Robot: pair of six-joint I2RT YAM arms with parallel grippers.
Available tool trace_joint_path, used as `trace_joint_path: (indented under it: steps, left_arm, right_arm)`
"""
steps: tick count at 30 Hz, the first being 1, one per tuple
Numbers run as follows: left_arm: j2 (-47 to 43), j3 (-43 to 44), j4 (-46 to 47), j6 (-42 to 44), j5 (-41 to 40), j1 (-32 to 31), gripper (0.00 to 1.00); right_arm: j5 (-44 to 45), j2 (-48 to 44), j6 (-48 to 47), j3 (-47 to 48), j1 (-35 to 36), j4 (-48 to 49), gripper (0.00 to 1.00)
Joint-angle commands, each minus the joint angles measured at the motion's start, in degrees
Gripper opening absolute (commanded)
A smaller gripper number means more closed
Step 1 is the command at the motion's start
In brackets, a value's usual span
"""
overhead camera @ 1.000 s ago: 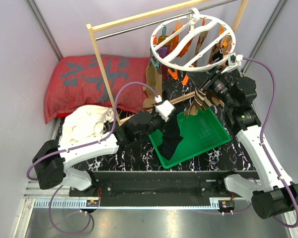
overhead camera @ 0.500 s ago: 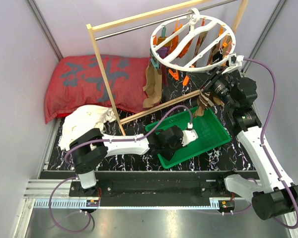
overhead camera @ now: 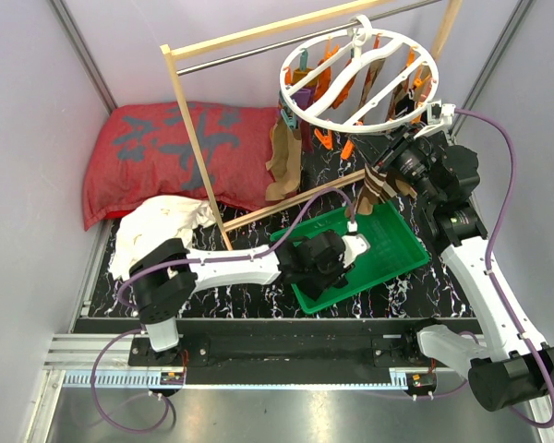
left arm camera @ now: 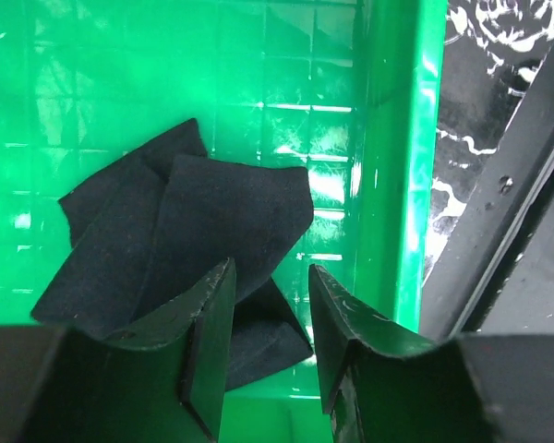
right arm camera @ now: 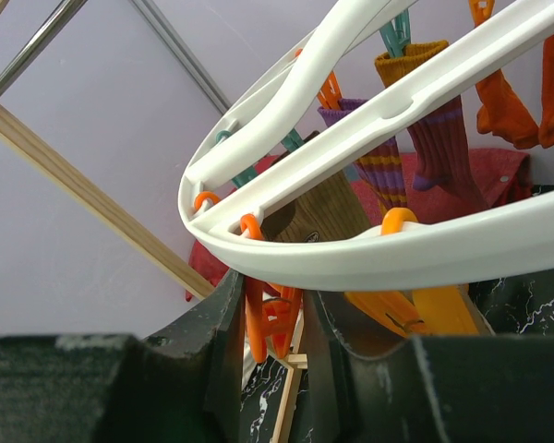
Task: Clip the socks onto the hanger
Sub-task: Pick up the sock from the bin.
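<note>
Hanging open over the green tray [left arm camera: 397, 138], the left gripper [left arm camera: 270, 277] has its jaws apart with nothing between them. Directly beneath and a little ahead of them, the black sock [left arm camera: 180, 235] lies folded and flat on the tray floor, its near corner tucked under the left-hand finger. Most of the fabric spreads to that side. Its long axis slants across the wrist view, from low on the finger side up toward the tray wall, so it is neither square to the jaws nor in line with them. A fresh pinch would likely need a drop and a slight shift toward that bulk.

The left arm is clearly the nearer one. The right gripper [right arm camera: 275, 297] is well away, up at the hanger [right arm camera: 369, 249], with its jaws clamped on an orange clip [right arm camera: 257, 332] under the white rim. In the overhead view a brown sock [overhead camera: 373, 189] dangles just below it, and I cannot tell what holds it there.

A second ago the left gripper was shut and folded back at the tray's far-left corner, with the black sock draped from it. Now the arm reaches across the tray, the jaws have parted, and the sock is down. The right arm's pose is unchanged.
</note>
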Motion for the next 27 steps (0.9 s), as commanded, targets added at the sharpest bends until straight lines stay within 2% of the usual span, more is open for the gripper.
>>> trace_joint_path:
  steps: [1, 5, 20, 23, 26, 27]
  left_arm:
    - [1.00, 7.33, -2.31, -4.93, -4.44, 0.14, 0.41]
    - [5.31, 11.81, -7.40, -6.51, -6.03, 0.05, 0.41]
    - [19.37, 21.22, -12.95, -5.63, -7.70, 0.05, 0.31]
    - [20.61, 21.40, -13.65, -5.63, -7.97, 0.05, 0.21]
    - [19.39, 20.79, -13.74, -5.72, -7.62, 0.05, 0.03]
    - [18.60, 20.44, -13.66, -5.72, -7.62, 0.05, 0.00]
  right_arm:
    - [0.76, -0.70, -1.09, 0.55, 0.00, -0.41, 0.00]
    - [0.76, -0.79, -1.09, 0.55, 0.09, -0.50, 0.00]
    - [0.85, -0.53, -0.91, 0.37, 0.09, -0.50, 0.00]
    - [0.76, -0.52, -0.91, 0.37, 0.00, -0.41, 0.00]
    - [0.85, -0.61, -0.82, 0.29, 0.00, -0.41, 0.00]
    - [0.85, -0.61, -0.91, 0.37, 0.00, -0.41, 0.00]
